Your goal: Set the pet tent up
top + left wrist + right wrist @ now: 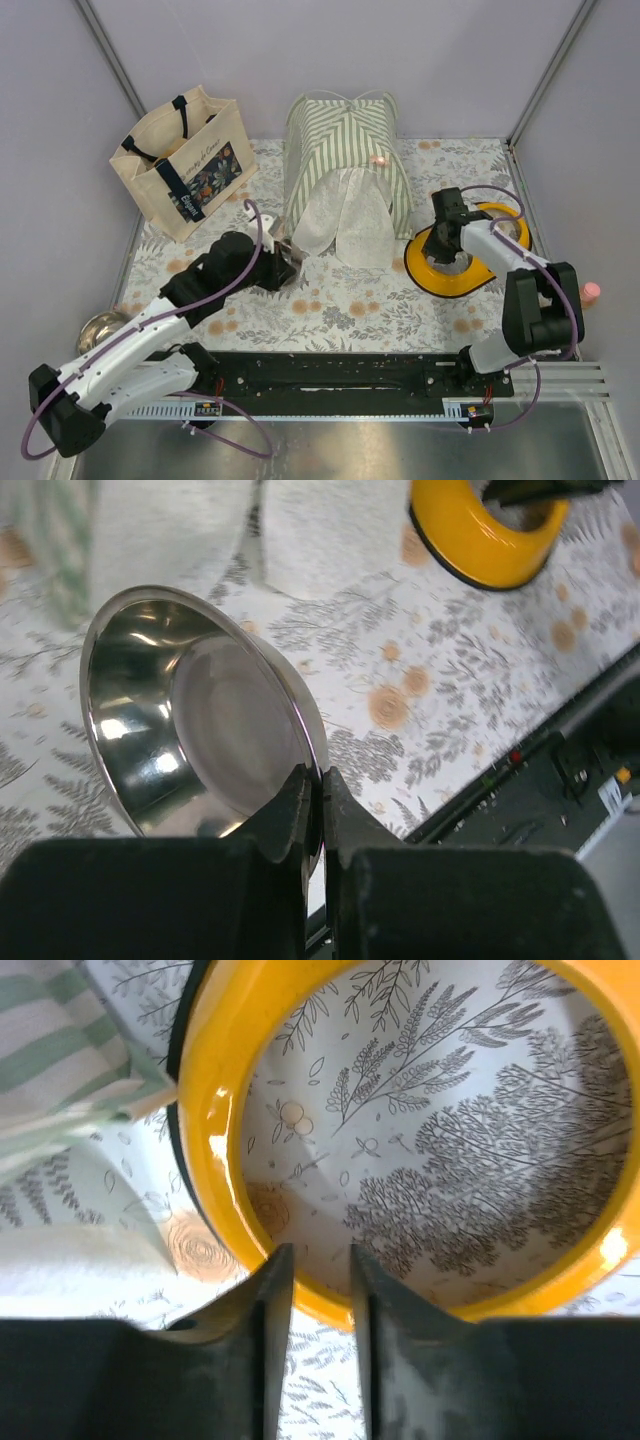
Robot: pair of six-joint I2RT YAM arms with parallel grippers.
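The left gripper [318,780] pinches the rim of a tilted steel bowl [200,710]. The right gripper [312,1260], fingers slightly parted, sits at a yellow ring's [215,1090] rim; whether it clamps cannot be told. The pet tent [345,140] stands upright at back centre, flaps facing the arms, beside a tote bag [185,160] whose script lettering is unreadable.

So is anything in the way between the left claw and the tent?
Only the steel bowl that the left gripper itself pinches by the rim, just in front of the pet tent. Nothing else visible lies between.
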